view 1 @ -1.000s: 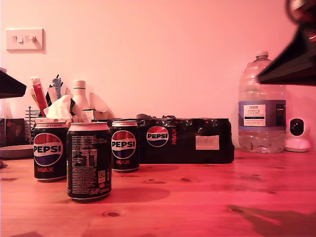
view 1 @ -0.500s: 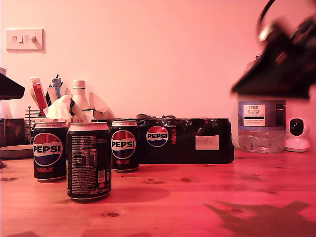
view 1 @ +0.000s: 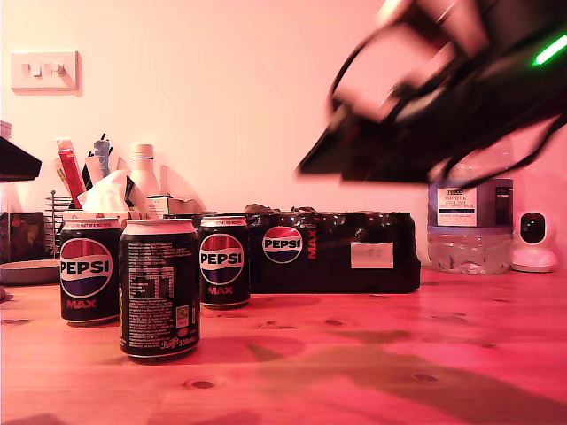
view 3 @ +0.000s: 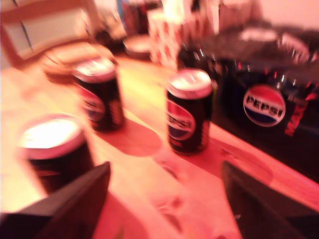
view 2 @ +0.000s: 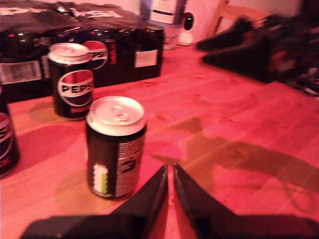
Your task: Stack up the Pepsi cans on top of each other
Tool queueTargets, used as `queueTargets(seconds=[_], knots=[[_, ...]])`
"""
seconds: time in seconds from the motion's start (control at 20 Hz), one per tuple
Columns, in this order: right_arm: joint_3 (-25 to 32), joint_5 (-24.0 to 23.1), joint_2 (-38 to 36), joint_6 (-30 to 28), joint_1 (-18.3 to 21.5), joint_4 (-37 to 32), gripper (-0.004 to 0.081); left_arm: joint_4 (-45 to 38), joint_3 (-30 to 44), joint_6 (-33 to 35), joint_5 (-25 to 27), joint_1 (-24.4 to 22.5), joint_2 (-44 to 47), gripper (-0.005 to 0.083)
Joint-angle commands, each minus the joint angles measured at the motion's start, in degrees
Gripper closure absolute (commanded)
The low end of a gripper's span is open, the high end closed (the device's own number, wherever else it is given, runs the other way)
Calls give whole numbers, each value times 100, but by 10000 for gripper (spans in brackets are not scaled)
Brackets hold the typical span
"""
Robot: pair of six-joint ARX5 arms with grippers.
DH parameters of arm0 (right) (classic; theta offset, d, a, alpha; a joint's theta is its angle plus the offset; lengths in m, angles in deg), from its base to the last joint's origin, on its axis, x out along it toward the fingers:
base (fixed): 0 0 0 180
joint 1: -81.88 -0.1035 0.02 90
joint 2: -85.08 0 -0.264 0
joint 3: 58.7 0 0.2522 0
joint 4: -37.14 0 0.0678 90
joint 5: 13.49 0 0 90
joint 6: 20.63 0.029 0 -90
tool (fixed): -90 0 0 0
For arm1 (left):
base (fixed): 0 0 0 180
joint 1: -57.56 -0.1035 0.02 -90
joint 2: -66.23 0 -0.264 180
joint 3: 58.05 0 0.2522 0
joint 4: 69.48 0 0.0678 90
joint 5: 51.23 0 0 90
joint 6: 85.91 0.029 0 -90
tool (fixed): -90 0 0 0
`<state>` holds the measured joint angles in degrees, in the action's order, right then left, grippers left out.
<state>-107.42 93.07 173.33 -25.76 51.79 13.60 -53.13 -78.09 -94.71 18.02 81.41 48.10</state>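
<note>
Three black Pepsi cans stand close together on the wooden table (view 1: 372, 354) at the exterior view's left: a front can (view 1: 159, 288) showing white text, one behind it (view 1: 89, 274) and one further back (view 1: 223, 263). My first gripper (view 2: 169, 174) is shut and empty, low over the table just beside the front can (view 2: 115, 149). My second gripper (view 3: 165, 172) is open wide and empty, and faces the cans (view 3: 192, 112) (view 3: 98, 94) from a short way off. Its blurred arm (view 1: 416, 124) hangs above the multipack.
A long black wrapped Pepsi multipack (view 1: 328, 252) lies against the wall behind the cans. A large water bottle (view 1: 469, 226) and a small white camera (view 1: 533, 241) stand at the exterior view's right. A caddy of tubes and tissues (view 1: 97, 181) is at the back left.
The arm at the exterior view's upper right has swept leftwards and further into view, now over the multipack. The cans have not moved.
</note>
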Motion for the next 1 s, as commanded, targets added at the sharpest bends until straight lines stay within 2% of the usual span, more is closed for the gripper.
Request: queueTargets(seconds=[0.0, 0.05, 0.2, 0.4, 0.95], knots=[[-343, 37, 380, -96, -22, -133, 104, -37, 61, 28, 127, 4, -24, 746], [-599, 151, 616, -96, -22, -144, 104, -44, 61, 26, 304, 4, -26, 726], [-1217, 302, 1305, -101, -22, -144, 104, -46, 61, 26, 754, 4, -26, 594], [-1762, 579, 1965, -92, -13, -122, 104, 44, 61, 22, 868, 4, -24, 587], [-2894, 699, 3117, -94, -24, -31, 104, 210, 61, -35, 955, 4, -24, 588]])
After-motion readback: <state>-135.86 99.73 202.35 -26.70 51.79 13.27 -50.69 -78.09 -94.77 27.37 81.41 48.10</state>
